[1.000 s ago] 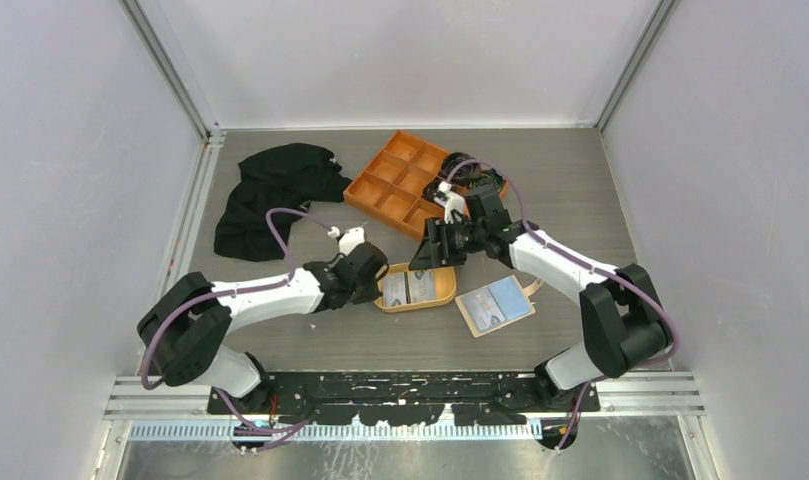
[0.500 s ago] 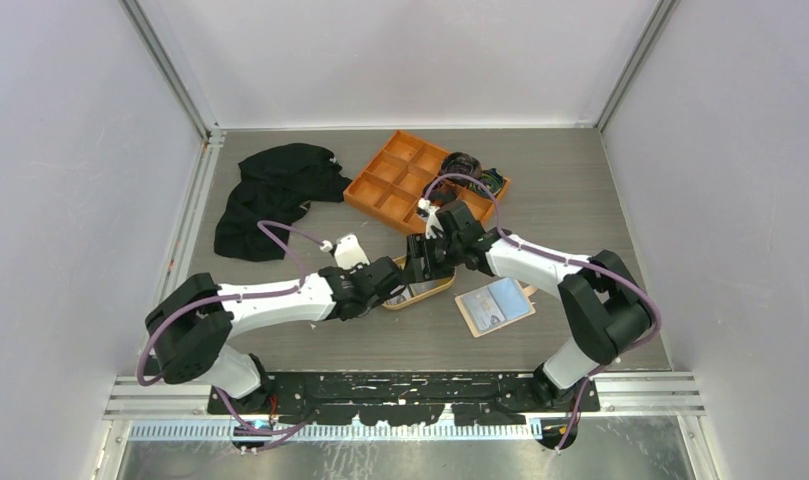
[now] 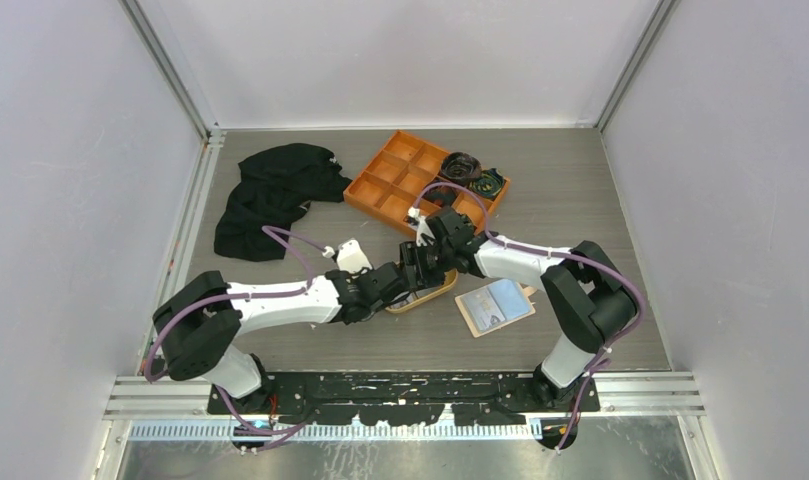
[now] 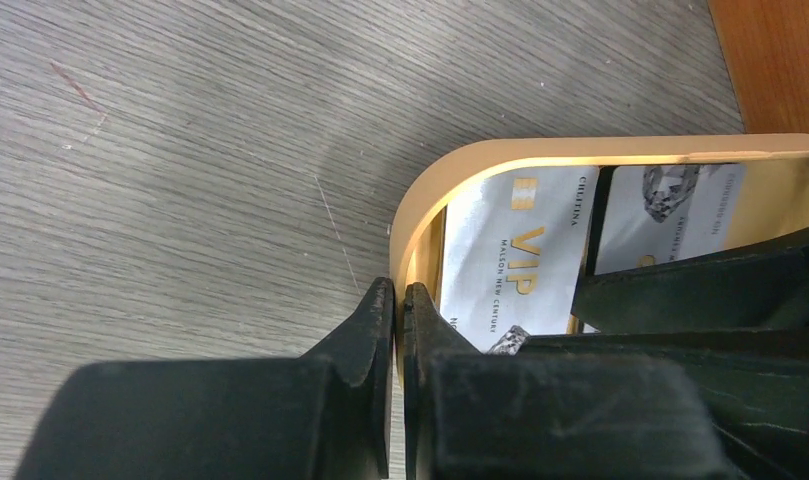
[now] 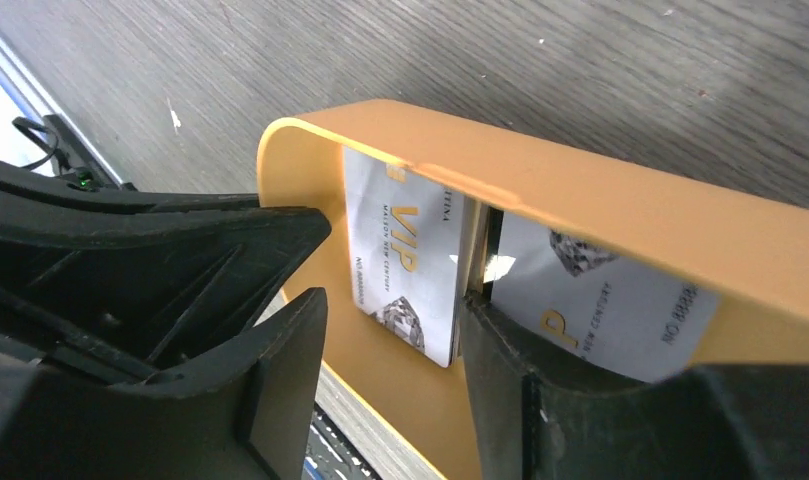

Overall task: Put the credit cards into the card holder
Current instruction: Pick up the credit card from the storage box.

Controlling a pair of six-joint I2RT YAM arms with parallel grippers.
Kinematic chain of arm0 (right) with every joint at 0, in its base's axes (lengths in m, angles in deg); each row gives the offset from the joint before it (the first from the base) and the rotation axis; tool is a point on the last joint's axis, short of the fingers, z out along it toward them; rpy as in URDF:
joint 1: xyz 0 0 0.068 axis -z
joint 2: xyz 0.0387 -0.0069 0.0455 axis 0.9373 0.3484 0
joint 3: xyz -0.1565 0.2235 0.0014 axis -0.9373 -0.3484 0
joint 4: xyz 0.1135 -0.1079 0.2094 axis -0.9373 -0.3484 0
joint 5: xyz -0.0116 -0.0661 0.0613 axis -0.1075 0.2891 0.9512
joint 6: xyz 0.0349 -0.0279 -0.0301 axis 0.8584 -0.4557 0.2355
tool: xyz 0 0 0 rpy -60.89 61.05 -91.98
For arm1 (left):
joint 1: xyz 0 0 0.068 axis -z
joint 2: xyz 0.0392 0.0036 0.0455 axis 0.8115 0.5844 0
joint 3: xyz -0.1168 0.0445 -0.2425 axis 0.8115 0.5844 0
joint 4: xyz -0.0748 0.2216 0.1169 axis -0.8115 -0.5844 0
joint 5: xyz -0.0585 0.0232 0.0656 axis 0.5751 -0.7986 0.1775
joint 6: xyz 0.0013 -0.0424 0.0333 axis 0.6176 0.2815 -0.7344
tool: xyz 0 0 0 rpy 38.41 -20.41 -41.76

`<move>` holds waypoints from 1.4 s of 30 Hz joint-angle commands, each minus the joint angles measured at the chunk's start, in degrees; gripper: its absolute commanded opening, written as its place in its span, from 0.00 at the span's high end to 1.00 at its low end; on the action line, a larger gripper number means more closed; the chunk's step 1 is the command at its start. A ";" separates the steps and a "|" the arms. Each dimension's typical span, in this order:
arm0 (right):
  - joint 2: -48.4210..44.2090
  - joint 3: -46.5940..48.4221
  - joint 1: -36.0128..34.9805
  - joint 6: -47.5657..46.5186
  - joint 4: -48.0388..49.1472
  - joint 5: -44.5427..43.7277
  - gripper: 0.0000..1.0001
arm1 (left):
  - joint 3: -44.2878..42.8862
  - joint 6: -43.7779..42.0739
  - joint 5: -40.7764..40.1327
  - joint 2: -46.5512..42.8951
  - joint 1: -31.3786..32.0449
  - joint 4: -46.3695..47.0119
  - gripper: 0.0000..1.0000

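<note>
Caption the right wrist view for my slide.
Open right pincer straddles a white VIP-printed plastic card inside the oval orange dish.

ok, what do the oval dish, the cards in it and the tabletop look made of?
Dish: looks like matte orange-tan plastic, uniform colour, thin moulded rim; possibly printed.
Cards: white plastic by the look, smooth with a slight sheen, gold VIP print.
Tabletop: grey wood-grain surface, likely laminate; real wood can't be ruled out.

White-shelled arms [image 3: 280, 300], black joints, looping purple cables [image 3: 292, 240]; the left gripper [image 4: 398, 295] and right gripper [image 5: 390, 310] are black.
</note>
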 commanded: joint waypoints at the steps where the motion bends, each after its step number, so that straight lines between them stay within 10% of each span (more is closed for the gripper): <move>1: -1.89 1.13 -0.06 3.28 5.40 6.72 0.44 | -2.36 3.24 -2.73 -0.42 0.44 6.23 1.00; 17: -0.05 2.28 0.78 3.22 3.08 5.17 0.60 | -2.65 3.62 -2.62 0.30 0.51 5.76 1.00; 33: 7.03 4.92 1.03 4.72 1.22 7.55 0.56 | -3.63 2.63 -1.75 1.80 0.53 6.32 1.00; 42: 7.57 5.93 3.52 6.48 2.24 13.07 0.59 | -3.25 2.28 -0.73 1.34 0.55 6.87 0.85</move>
